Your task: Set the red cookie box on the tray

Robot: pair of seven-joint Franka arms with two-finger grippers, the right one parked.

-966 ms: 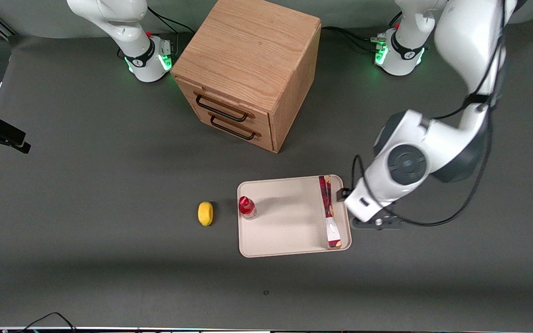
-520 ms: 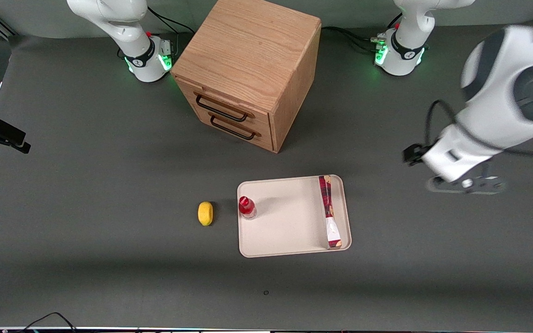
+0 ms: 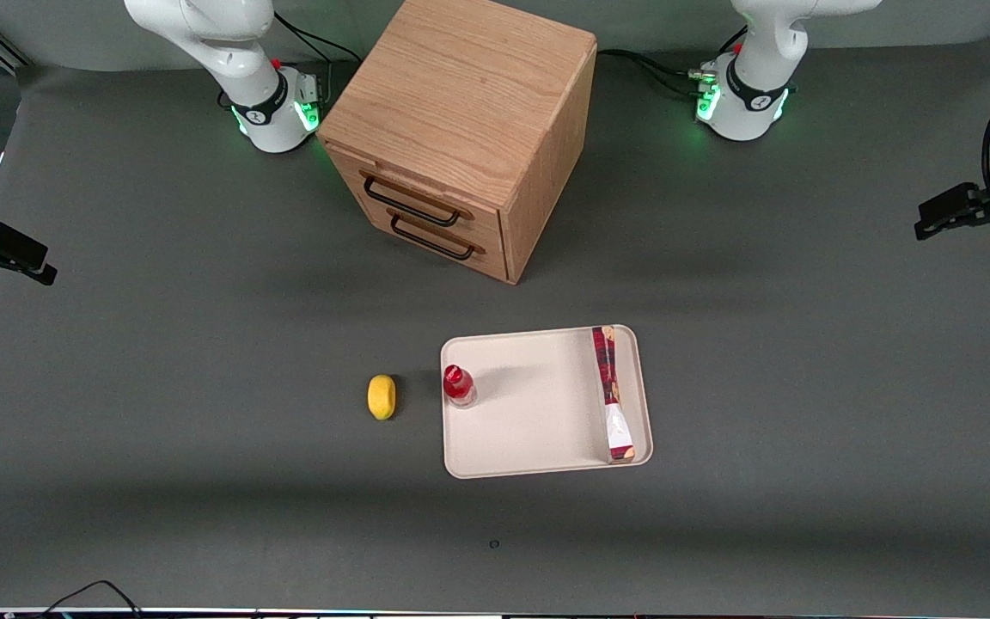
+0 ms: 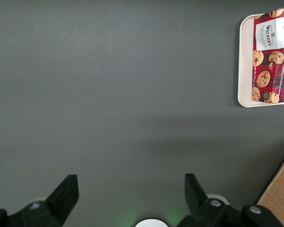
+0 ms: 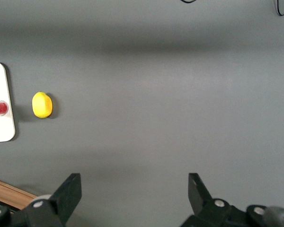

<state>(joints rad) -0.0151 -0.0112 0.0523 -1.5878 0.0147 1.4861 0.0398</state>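
The red cookie box (image 3: 613,393) stands on its long narrow side in the cream tray (image 3: 529,430), along the tray's short edge toward the working arm's end. It also shows in the left wrist view (image 4: 270,75), inside the tray's rim (image 4: 244,56). My left gripper (image 3: 968,211) hangs high at the working arm's end of the table, well away from the tray. In the left wrist view the gripper (image 4: 131,194) is open and empty, with only bare grey table between its fingers.
A small red-capped bottle (image 3: 459,384) stands on the tray's edge toward the parked arm. A yellow lemon (image 3: 381,396) lies on the table beside it. A wooden drawer cabinet (image 3: 461,129) stands farther from the camera than the tray.
My left arm has pulled away from the tray's edge and swung out toward the working arm's end of the table. The cookie box stays still on the tray.
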